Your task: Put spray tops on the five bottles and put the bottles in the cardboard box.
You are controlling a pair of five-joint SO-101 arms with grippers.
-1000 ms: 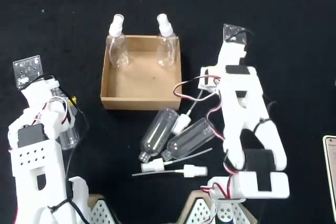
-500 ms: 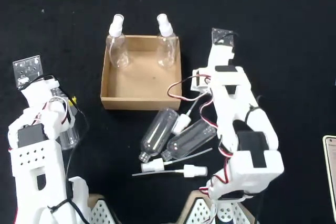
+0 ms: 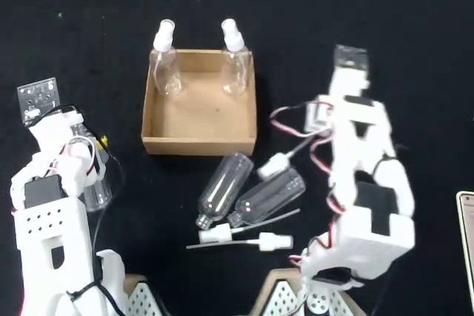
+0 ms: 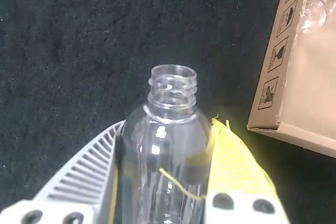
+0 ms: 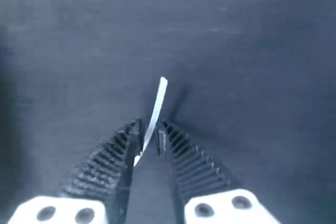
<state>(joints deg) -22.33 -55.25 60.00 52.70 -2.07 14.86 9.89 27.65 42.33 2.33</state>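
The bench [image 3: 415,49] is black; the cardboard box [image 4: 274,90] plain tan with black printed symbols; the bottle [image 4: 168,150] clear; the spray top [image 3: 275,165] white; the left end effector [image 4: 169,124] ribbed grey and yellow; the right end effector [image 5: 149,125] ribbed black.

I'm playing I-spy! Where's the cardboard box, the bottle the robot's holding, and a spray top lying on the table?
cardboard box [image 3: 198,144], high view, front wall.
held bottle [image 4: 173,90], left wrist view, open neck.
loose spray top [image 3: 275,241], high view, white head.
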